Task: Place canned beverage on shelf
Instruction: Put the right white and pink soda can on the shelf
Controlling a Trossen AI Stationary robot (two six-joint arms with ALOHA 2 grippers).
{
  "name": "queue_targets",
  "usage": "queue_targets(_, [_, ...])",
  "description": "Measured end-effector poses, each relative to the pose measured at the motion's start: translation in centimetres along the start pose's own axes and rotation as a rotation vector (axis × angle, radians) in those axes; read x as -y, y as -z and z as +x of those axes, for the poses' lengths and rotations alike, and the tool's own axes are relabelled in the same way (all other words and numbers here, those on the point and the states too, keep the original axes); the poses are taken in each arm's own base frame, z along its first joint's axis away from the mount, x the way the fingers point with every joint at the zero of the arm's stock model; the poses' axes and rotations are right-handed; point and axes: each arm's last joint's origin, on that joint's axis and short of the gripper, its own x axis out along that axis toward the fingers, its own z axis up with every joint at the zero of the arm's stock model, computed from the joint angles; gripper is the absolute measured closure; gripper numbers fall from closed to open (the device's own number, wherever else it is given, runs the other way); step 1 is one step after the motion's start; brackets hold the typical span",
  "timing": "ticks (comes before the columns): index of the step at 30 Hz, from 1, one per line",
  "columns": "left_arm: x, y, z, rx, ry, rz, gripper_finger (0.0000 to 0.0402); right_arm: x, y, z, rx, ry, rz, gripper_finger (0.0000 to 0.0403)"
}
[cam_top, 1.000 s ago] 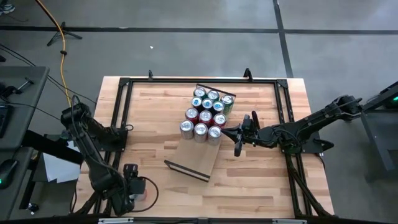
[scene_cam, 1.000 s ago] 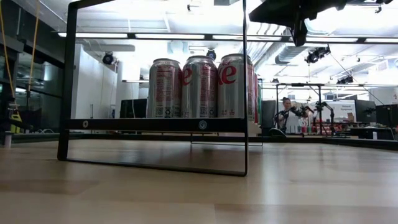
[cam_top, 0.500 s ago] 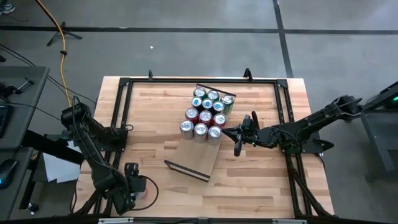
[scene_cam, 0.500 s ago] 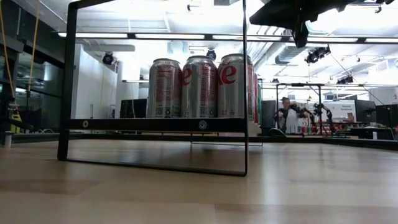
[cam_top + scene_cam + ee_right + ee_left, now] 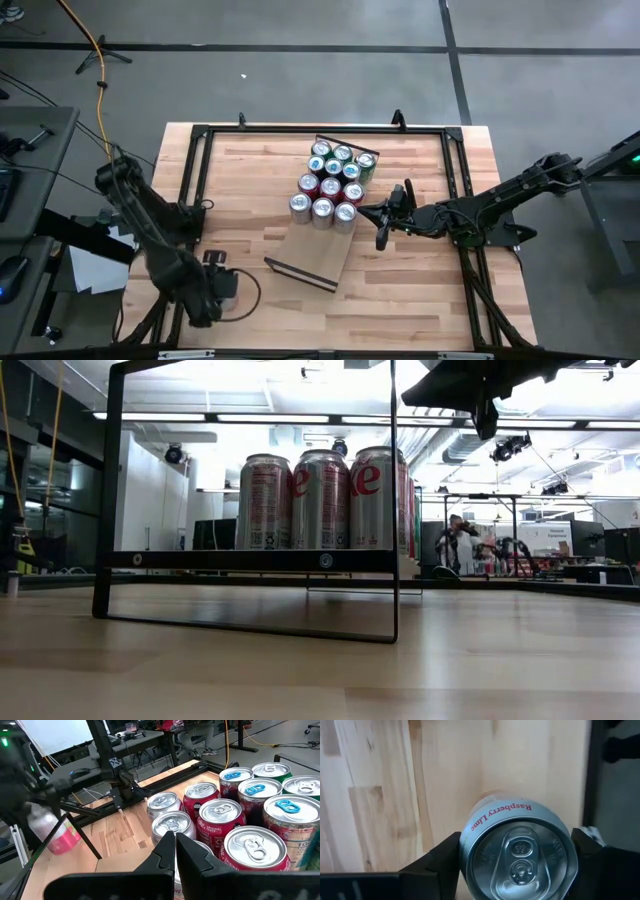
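12 upright cans counted on the shelf, packed in 4 rows of 3 at its 12 o'clock end; round aluminium tops with pull tabs, some blue, red and silver and green sides. 1 more can apart from them, near the table's 7 o'clock corner: silver lid, pale wall lettered "Raspberry Lime", standing on the bare planks. 1 flat pale-wood board for the shelf, lying askew at mid-table, with 2 thin dark metal rails at its short ends. 2 dark arms. Left gripper down over the lone can, fingers set against both sides of it; firm pinch or not, cannot tell. Right gripper just beside the cluster at its 3 o'clock, jaws pressed together, nothing between them.
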Motion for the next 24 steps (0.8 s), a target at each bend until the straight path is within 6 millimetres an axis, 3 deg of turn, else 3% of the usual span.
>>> queue_targets(7, [-3.8, -1.5, -8.7, 0.106, 0.090, -0.014, 0.0215, 0.0, 0.0, 0.0, -0.003, 0.002, -0.004, 0.0402])
queue_targets(14, [-9.9, -4.1, -16.9, 0.358, -0.024, -0.221, 0.0215, 0.0, 0.0, 0.0, -0.003, 0.002, -0.001, 0.0402])
queue_targets(18, [-13.4, -6.8, -18.8, 0.429, -0.030, -0.443, 0.0215, 0.0, 0.0, 0.0, -0.003, 0.002, 0.004, 0.0402])
queue_targets(24, [-16.7, -10.2, -17.8, 0.316, 0.109, -0.626, 0.0215, 0.0, 0.1, 0.0, -0.008, -0.007, 0.041, 0.0402])
